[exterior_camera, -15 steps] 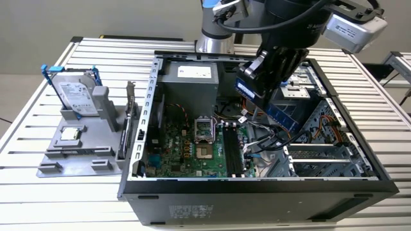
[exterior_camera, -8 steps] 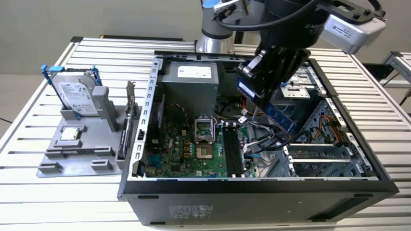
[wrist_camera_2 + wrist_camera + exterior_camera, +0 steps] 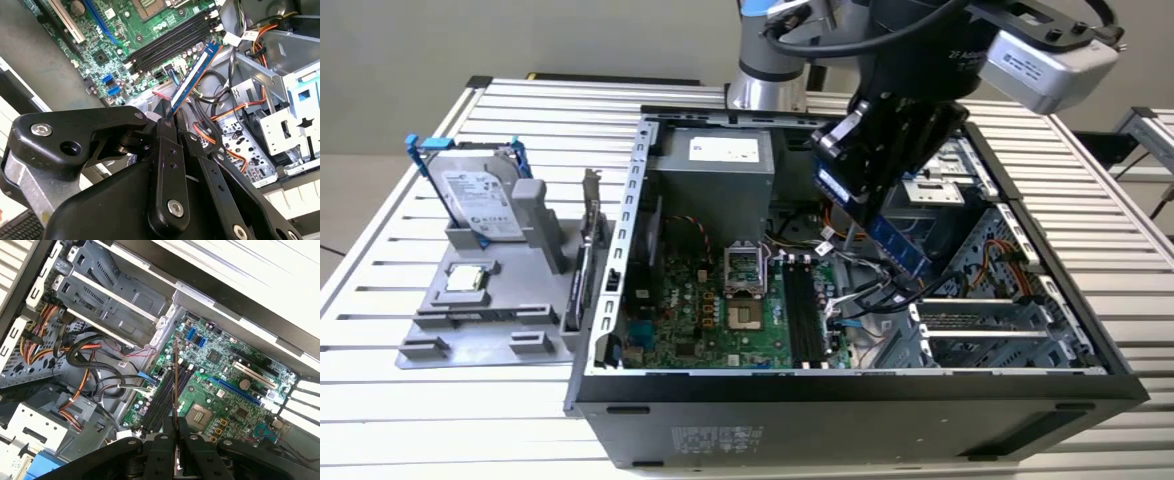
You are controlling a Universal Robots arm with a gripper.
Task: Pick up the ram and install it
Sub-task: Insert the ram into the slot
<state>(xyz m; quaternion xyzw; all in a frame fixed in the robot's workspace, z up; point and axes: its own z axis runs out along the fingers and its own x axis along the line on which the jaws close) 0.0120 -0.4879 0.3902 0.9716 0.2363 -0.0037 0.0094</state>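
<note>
ram clamped in jaws, clear above slots

Blue ram, green motherboard, black fingers, silver ribbed table, orange and black cables.

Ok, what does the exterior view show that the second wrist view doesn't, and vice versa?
Exterior view: the slatted table, and on the exterior view's left a grey stand carrying a hard drive and a square processor chip. Second wrist view: up close, the gripper clamped on the middle of the ram, with orange cables beyond. Shared: the ram held over the open case, not yet seated, above the green motherboard and its black memory slots.
</note>
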